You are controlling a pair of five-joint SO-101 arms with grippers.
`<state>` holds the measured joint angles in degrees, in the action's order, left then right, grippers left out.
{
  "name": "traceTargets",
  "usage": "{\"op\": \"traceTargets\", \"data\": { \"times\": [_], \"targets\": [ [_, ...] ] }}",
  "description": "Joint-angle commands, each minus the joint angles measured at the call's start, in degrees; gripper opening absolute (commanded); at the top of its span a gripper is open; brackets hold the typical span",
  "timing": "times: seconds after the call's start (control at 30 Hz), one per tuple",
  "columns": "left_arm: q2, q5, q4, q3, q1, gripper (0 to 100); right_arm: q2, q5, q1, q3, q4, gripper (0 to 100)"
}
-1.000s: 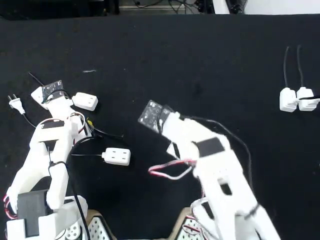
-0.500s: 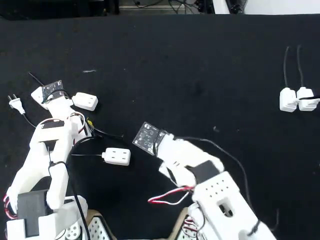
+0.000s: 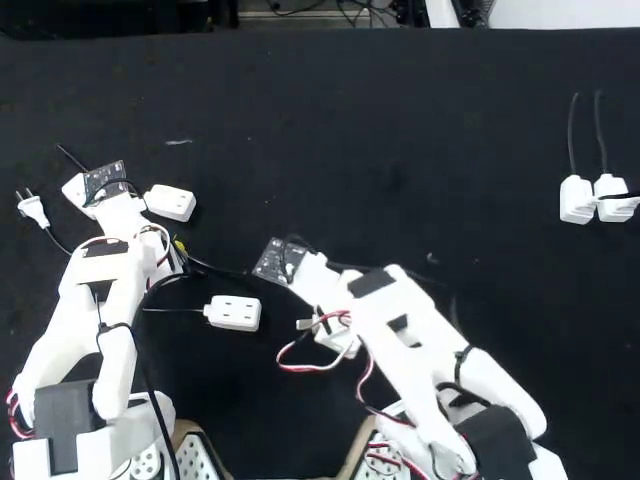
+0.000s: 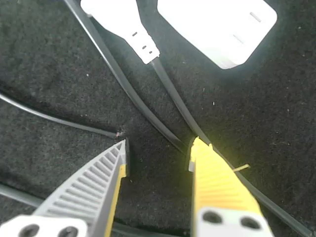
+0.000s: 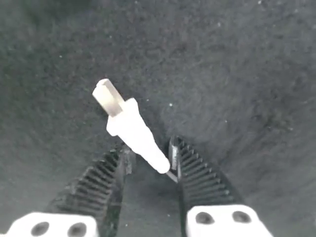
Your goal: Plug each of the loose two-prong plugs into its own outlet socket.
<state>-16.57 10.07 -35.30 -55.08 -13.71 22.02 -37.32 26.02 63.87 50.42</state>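
Right tool (image 5: 148, 148): we are closing on plug (image 5: 129, 127), prongs pointing ahead; socket (image 3: 233, 313) lying near, to its left. Left tool (image 4: 158, 145): gaping, empty.

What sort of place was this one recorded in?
Probably a robotics lab bench: white left arm and right arm at a table draped in black cloth, an outlet on it, a plug at the right claw, and cables trailing beyond the far edge.
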Motion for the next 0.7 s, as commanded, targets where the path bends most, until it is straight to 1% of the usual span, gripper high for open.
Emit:
{"op": "traceTargets", "data": {
  "times": [0.0,0.07,0.17,0.2,0.37,0.5,0.57,0.63,0.67],
  "targets": [
    [-2.02,0.35,0.09,0.31,-0.57,21,-0.75,-3.16,-0.88,-2.33,-0.35,9.8],
    [-2.11,0.35,0.09,0.31,-0.57,21,-0.75,-3.25,-0.88,-2.33,-0.44,9.2],
    [-2.11,0.35,0.09,0.31,-0.57,21,0.13,-3.25,-0.88,-2.77,-0.70,0.5],
    [-2.11,0.35,0.09,0.31,-0.57,21,0.84,-3.16,-0.88,-2.77,-0.70,1.7],
    [-2.11,0.35,0.09,0.31,-0.57,21,9.63,-2.73,-0.62,-2.24,-0.44,1.1],
    [-2.11,0.35,0.09,0.31,-0.57,21,17.63,1.32,-0.53,0.31,0.00,1.1],
    [-2.11,0.35,0.09,0.31,-0.57,21,19.03,0.26,-1.14,1.01,2.64,1.2],
    [-2.02,0.35,0.09,0.31,-0.57,21,19.03,-1.58,-3.78,1.19,6.42,1.2],
    [-2.02,0.35,0.09,0.31,-0.57,21,19.03,-2.46,-6.24,1.01,7.56,1.2]
  ]
}}
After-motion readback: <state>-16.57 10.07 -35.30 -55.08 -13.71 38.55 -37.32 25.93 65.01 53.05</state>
